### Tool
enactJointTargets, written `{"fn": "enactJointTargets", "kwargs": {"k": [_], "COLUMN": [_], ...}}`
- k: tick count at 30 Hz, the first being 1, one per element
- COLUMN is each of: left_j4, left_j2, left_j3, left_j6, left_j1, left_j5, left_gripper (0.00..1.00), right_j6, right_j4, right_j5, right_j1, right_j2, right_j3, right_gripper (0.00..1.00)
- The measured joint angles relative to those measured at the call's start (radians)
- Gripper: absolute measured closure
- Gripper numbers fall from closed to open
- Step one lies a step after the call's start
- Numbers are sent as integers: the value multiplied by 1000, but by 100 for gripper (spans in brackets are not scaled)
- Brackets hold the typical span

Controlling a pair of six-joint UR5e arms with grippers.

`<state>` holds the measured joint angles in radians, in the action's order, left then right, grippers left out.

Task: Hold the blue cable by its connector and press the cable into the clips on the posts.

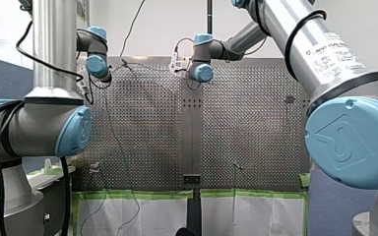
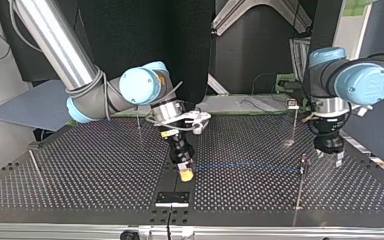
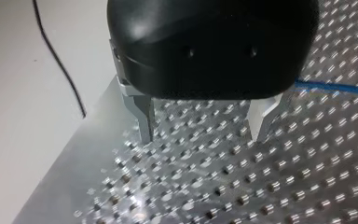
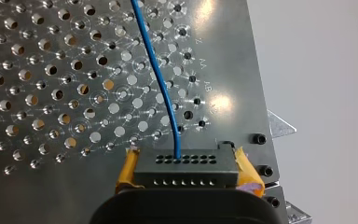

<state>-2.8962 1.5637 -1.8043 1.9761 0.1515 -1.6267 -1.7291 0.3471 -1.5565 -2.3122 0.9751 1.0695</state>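
In the right wrist view my right gripper (image 4: 186, 157) is shut, its yellow pads clamped on the black connector (image 4: 186, 171) of the blue cable (image 4: 161, 86), which runs ahead over the perforated plate. In the top view that gripper (image 2: 185, 172) hangs low over the table's middle, and the blue cable (image 2: 245, 165) stretches from it toward a thin post (image 2: 304, 162). My left gripper (image 2: 329, 154) hovers just beside that post. Its metal fingers (image 3: 144, 123) stand open with nothing between them in the left wrist view, and the blue cable (image 3: 335, 87) passes beside one finger.
Thin posts rise from the perforated table (image 2: 80, 170): one with a clip (image 2: 293, 104) behind the cable, one (image 2: 138, 119) near my right arm, one slanted (image 2: 34, 162) at the top view's left. A black bracket (image 2: 172, 198) sits at the near edge.
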Motion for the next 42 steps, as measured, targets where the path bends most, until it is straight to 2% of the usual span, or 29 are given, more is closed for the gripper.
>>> {"fn": "enactJointTargets", "kwargs": {"k": [11, 17, 22, 30, 35, 42], "left_j4": [-95, -147, -192, -259, -280, -273], "left_j2": [-95, -147, -192, -256, -266, -247], "left_j3": [-28, -28, -28, -28, -25, -23], "left_j6": [-27, -62, -96, -111, -141, -204], "left_j1": [-9, -14, -21, -38, -50, -67], "left_j5": [42, 81, 91, 113, 126, 187], "left_gripper": [0, 0, 0, 0, 0, 0], "right_j6": [0, 0, 0, 0, 0, 0], "right_j4": [0, 0, 0, 1, 1, 1], "right_j5": [1, 1, 1, 1, 1, 1], "right_j1": [0, 3, 4, 4, 4, 4], "right_j2": [0, 0, 0, 0, -1, -2], "right_j3": [0, 0, 0, 0, 0, 0], "right_gripper": [100, 100, 100, 100, 100, 100]}}
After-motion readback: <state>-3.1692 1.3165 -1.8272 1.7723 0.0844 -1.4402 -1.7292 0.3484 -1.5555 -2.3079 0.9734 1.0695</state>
